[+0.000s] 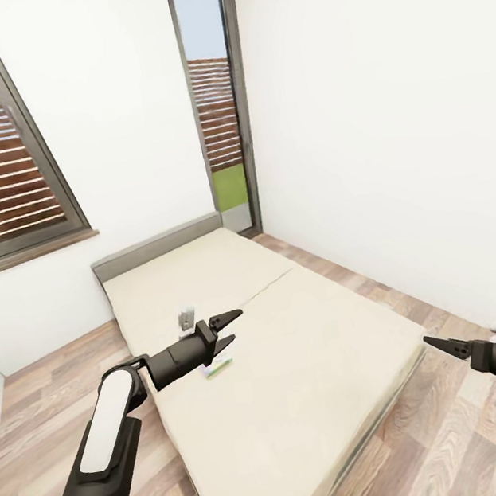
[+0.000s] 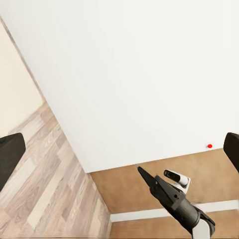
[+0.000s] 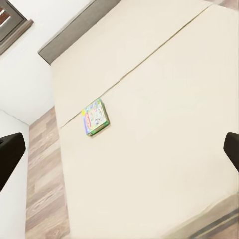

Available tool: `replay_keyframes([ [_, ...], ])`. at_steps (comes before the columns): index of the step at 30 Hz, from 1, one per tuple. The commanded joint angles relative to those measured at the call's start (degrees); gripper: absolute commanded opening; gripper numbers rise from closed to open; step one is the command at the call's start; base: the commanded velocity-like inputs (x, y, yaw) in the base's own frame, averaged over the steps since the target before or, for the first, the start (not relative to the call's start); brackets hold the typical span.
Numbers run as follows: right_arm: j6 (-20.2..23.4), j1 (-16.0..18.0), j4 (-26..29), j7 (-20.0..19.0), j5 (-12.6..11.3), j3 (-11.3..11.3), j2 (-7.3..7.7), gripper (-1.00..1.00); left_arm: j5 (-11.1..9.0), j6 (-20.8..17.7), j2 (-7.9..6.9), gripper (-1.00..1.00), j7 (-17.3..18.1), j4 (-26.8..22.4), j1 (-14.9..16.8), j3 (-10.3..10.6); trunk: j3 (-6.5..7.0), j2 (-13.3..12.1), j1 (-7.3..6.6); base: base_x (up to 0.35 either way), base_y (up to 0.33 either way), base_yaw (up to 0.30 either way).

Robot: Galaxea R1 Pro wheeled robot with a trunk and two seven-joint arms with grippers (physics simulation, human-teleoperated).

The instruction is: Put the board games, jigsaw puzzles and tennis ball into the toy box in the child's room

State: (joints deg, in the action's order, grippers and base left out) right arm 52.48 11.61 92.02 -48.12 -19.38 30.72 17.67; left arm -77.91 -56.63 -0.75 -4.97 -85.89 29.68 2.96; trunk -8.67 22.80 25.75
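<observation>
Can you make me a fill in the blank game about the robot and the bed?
1. The colorful board game lies flat on the ____.
2. The jaws of the left gripper are ____.
3. The floor beside the bed looks like it is made of ____.
4. The gripper closer to the board game is the ____ one.

Missing words: bed; open; wood; left
</observation>
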Motion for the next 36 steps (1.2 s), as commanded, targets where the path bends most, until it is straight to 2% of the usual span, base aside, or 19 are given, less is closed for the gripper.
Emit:
replay_keyframes([
  [1, 0.25, 0.08, 0.0, -0.23, 0.06, 0.04, 0.0, 1.0, -0.57, -0.08, -0.04, 1.0, -0.51, -0.06, 0.04, 0.03, -0.12, 0.12, 0.03, 0.0, 0.001, -0.275],
  [12, 0.26, 0.08, 0.0, -0.26, 0.05, 0.04, 0.0, 1.0, -0.57, -0.12, -0.04, 1.0, -0.56, -0.06, 0.04, 0.03, -0.12, 0.12, 0.03, 0.0, 0.001, -0.156],
  [23, 0.26, 0.08, 0.0, -0.23, 0.07, 0.1, 0.0, 1.0, -0.59, -0.13, -0.04, 1.0, -0.57, -0.06, 0.08, 0.03, -0.12, 0.12, 0.03, -0.01, 0.001, -0.032],
  [36, 0.26, 0.05, 0.06, -0.24, 0.05, 0.05, -0.07, 1.0, -0.6, -0.09, 0.02, 1.0, -0.57, -0.06, 0.11, 0.03, -0.12, 0.12, 0.03, -0.141, 0.07, -0.006],
])
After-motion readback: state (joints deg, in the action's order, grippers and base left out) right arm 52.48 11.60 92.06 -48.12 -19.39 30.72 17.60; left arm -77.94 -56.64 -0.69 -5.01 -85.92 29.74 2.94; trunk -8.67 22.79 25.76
